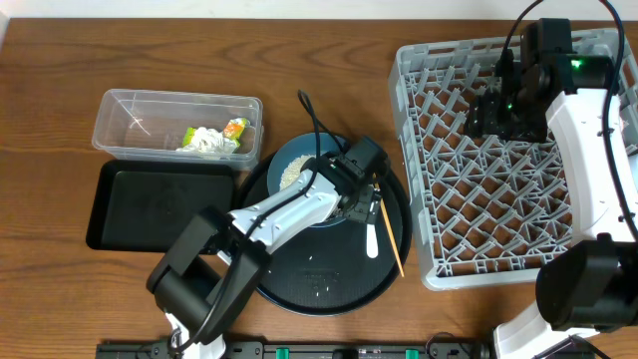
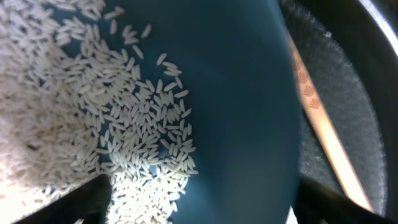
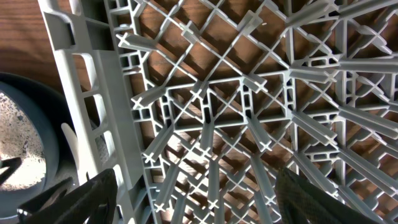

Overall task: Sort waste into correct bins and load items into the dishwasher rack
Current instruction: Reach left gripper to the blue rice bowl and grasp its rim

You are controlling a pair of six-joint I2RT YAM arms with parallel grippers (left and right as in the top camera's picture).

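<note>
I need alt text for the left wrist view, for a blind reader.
Loose white rice grains cover the left part of a dark blue plate. A wooden chopstick lies right of it on a black tray.

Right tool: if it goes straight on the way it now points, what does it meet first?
The right tool points down into the dishwasher rack, so it would probably meet its grey pegs first. Nothing shows in between, though depth is unclear.

Crumpled white tissue (image 1: 202,142) and yellow-green wrapper (image 1: 235,129) lie in clear tub (image 1: 112,120); black tray (image 1: 150,204) just beside it; rice (image 1: 292,172) heaped on blue plate (image 2: 249,93); white spoon (image 1: 371,239), chopsticks (image 1: 391,234) between plate and grey rack (image 1: 498,199).
</note>
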